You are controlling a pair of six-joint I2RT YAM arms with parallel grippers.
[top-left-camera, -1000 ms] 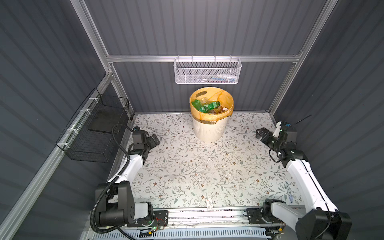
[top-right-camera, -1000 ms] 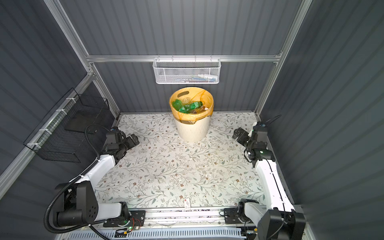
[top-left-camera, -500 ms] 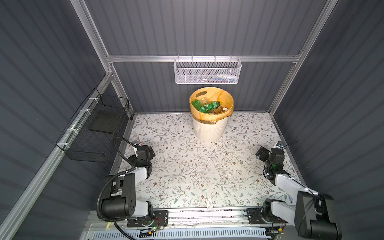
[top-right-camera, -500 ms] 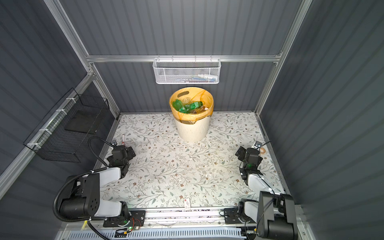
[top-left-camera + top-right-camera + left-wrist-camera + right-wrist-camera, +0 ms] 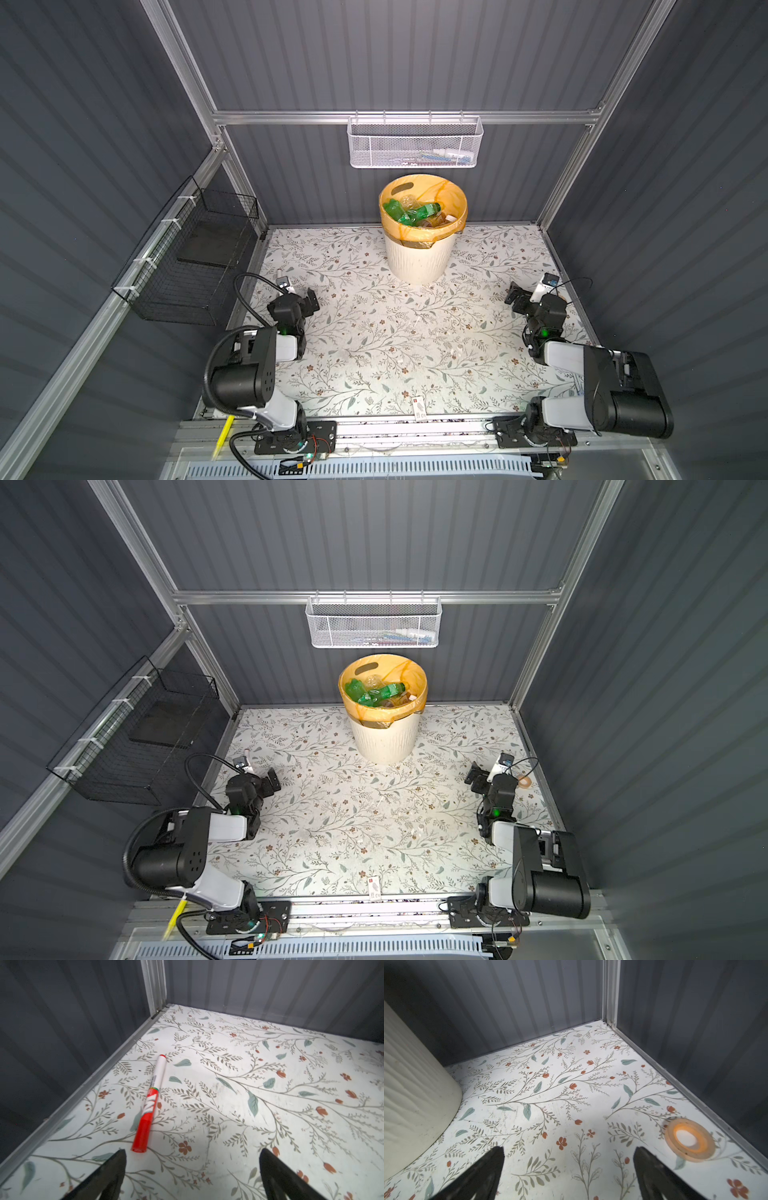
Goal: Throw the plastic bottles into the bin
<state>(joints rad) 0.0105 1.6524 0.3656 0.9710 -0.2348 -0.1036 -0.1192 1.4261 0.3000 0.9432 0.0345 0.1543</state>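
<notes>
The bin (image 5: pixel 419 257) (image 5: pixel 384 739), a cream ribbed bucket with an orange liner, stands at the back middle of the floral floor. Several plastic bottles (image 5: pixel 409 212) (image 5: pixel 376 694), mostly green, lie piled inside it. Its ribbed wall (image 5: pixel 415 1095) also fills one side of the right wrist view. My left gripper (image 5: pixel 302 297) (image 5: pixel 192 1159) hovers low by the left wall, open and empty. Over at the right wall, my right gripper (image 5: pixel 524 297) (image 5: pixel 569 1157) is low, open and empty too. Both arms are folded back near their bases.
A red-and-white marker pen (image 5: pixel 150 1103) lies just ahead of the left gripper by the wall. A tape ring (image 5: pixel 689 1139) (image 5: pixel 524 781) lies beside the right gripper. There is a small card (image 5: pixel 419 405) at the front edge, a white mesh basket (image 5: pixel 415 143) on the back rail and a black wire basket (image 5: pixel 195 262) on the left wall.
Both arms have folded from an outstretched pose back toward their bases, and the grippers have sunk closer to the floor. Both stayed open. The bin and its bottles have not moved.
</notes>
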